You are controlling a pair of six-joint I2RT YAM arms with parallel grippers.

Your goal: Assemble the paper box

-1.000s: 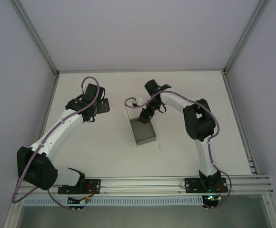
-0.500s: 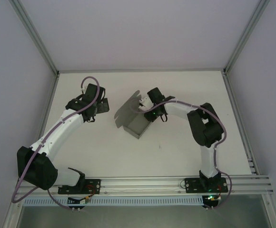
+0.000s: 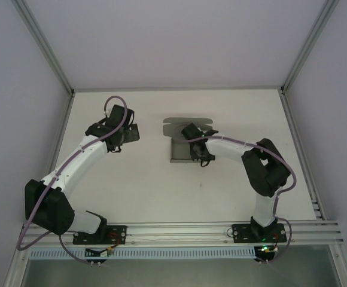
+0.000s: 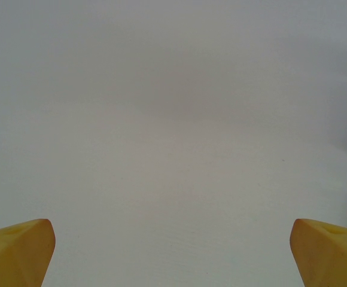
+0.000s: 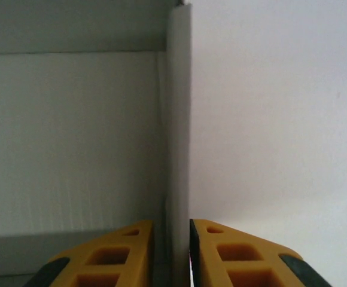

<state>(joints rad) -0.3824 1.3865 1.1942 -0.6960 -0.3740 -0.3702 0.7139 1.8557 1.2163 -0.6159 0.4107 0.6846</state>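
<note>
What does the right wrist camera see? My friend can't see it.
The right gripper has a thin upright wall of the grey box loosely between its two yellow fingers. The box's inside lies left of that wall, the white table to its right.

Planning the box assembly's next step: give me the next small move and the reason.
Probably bring the left gripper rightward toward the paper box. It hangs open over bare table, apart from the box, while the right gripper is opening around one upright side wall and the far flap is unclosed.
</note>
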